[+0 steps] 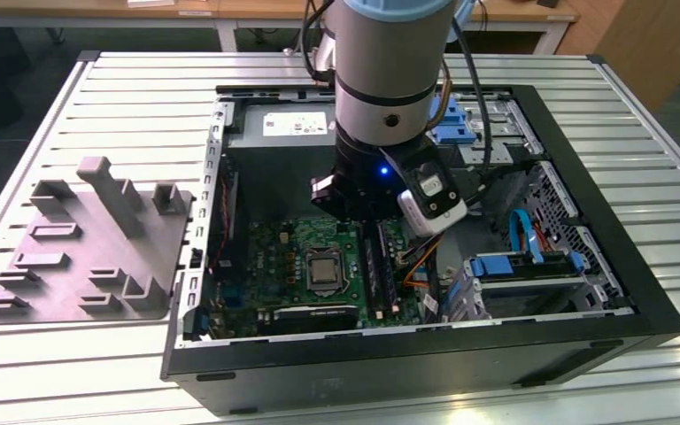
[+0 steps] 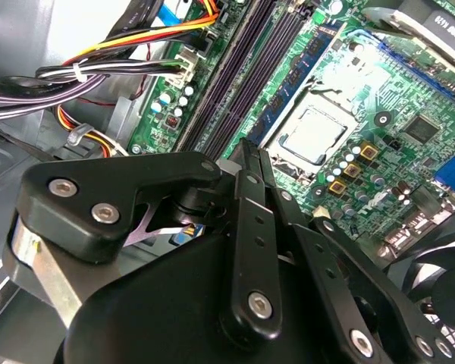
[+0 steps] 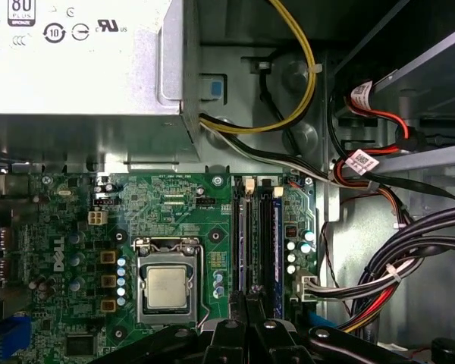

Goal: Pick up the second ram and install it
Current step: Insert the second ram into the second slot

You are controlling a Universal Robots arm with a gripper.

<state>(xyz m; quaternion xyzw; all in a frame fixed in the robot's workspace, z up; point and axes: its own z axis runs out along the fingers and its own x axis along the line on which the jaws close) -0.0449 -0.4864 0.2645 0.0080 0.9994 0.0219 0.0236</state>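
Ok, big picture: slatted bench [image 1: 671,133], open PC case [image 1: 435,363] lying on it, arm [image 1: 388,80] reaching straight down inside. My ref pt is the processor socket [image 3: 167,284], everything else goes off that. Grey tray [image 1: 81,257] sits well apart from the socket, outside the case. Power supply [image 3: 76,68] is near the socket, past the mobo edge. Slot bank [image 3: 254,235] runs just beside the socket, on the side away from the tray, w/ a cable bundle [image 3: 409,250] beyond it.

The second ram [image 1: 378,270]: I read it as the long dark stick standing on edge in that bank, right beside the socket. Pincer [image 2: 250,155] is directly over the bank, fingers drawn together, nothing visible btwn them. Can't tell if the tips touch the stick.

Judgement: this looks like the seating stage. To do it well, push straight down, stick square to the slot, even load along its length, no sideways lean toward the socket or the cables. Go slow, since it's a thin board and probably flexes.
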